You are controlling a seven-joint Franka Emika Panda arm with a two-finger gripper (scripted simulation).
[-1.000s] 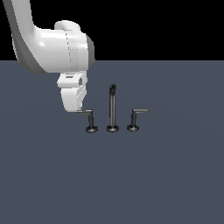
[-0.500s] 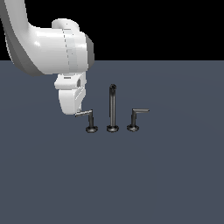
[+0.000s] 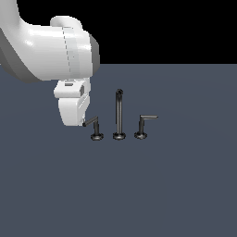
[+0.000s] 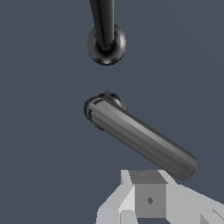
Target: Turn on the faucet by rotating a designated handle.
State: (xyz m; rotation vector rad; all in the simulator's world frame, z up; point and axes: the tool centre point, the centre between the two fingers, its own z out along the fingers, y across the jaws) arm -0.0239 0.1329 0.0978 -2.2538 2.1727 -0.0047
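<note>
As the pictures go from a second ago to now: the handle's thin arm tips down and swings a bit toward the camera.
Robot hand: the gripper [image 3: 79, 121] sits at the far tip of the handle [image 3: 94, 122], on the exterior view's left. It has come lower and closer than a second ago.
Hand open or closed: I cannot tell. The exterior view shows only one white block, and the wrist view shows just part of one finger [image 4: 148, 199] near the tip of the bar.
Handle: it stands on its round base on the grey floor, just beside the tall post [image 3: 119, 113]. In the wrist view its bar [image 4: 140, 138] slants away from its base.
Other handle: the lever [image 3: 144, 121] on the exterior view's right points the other way and looks flat and untouched.
What it means: I think the push has started. The faucet [image 3: 119, 134] is turning on, but the handle likely needs more turning.
</note>
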